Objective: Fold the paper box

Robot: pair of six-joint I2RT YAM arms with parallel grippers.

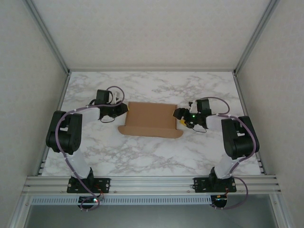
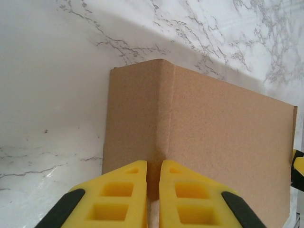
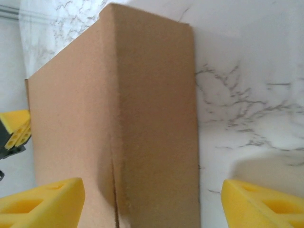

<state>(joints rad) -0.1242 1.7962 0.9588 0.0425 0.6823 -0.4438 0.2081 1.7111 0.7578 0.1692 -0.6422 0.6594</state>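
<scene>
The paper box (image 1: pixel 151 118) is a flat brown cardboard piece in the middle of the marble table (image 1: pixel 156 156), with a flap along its near edge. My left gripper (image 1: pixel 124 110) is at the box's left end. In the left wrist view its yellow fingers (image 2: pixel 123 190) are pressed together on a raised crease of the paper box (image 2: pixel 209 123), so my left gripper (image 2: pixel 153 166) is shut on it. My right gripper (image 1: pixel 179 116) is at the box's right end. In the right wrist view the right gripper (image 3: pixel 153 185) stands open, its fingers wide on either side of the paper box's right edge.
Aluminium frame rails and white walls enclose the table on three sides (image 1: pixel 57 61). Both arm bases sit on the near rail (image 1: pixel 152 183). Bare marble lies in front of and behind the box.
</scene>
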